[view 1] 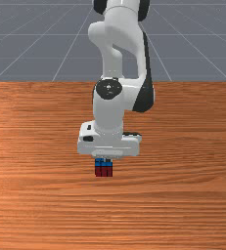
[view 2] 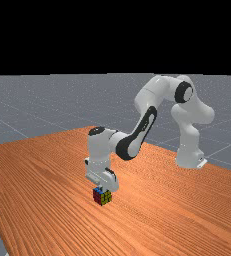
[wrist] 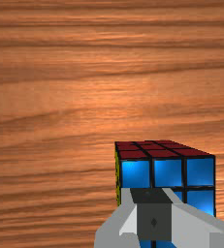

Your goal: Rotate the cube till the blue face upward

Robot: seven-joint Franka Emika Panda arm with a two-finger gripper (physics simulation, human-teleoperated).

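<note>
No text, label, number or sign can be read.

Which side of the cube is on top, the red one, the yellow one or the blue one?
The blue face. It points up, while the red face and the yellow face stand upright around the sides.

Beyond the wooden table (view 2: 42, 190), grey floor (view 2: 52, 102) (pale-lined, that) meets blackness (view 2: 112, 35).

Front view faces arm (view 1: 108, 110) across table (view 1: 36, 200); far view farther off, oblique, sharing both; wrist view close, looking down.
</note>
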